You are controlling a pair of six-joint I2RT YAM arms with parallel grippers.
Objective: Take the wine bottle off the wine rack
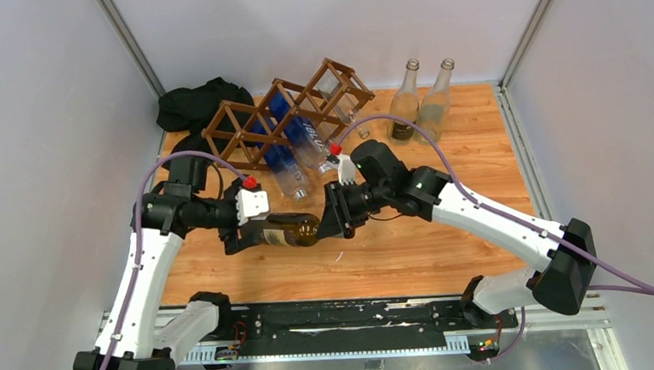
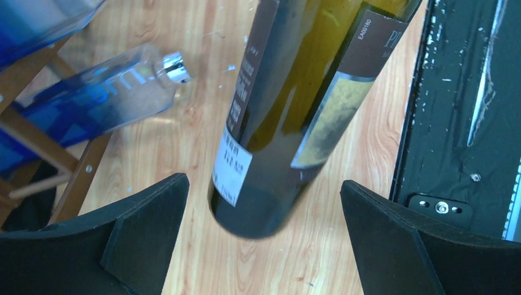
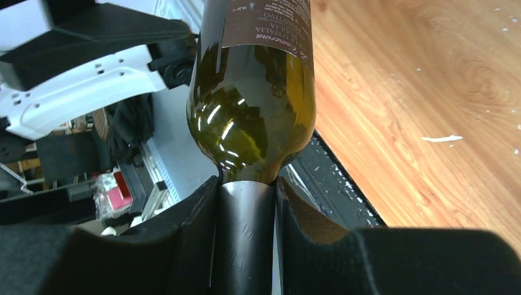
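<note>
Both ends covered: my right gripper (image 3: 246, 192) clamps the wine bottle (image 1: 290, 231) by its neck, left gripper (image 2: 264, 185) open astride its base, axis left-right.

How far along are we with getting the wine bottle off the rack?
Done: the wine bottle is clear of the wine rack. In hand: the right gripper is shut on its neck; the left gripper stands open around its base. Left: probably setting it down and releasing.
</note>
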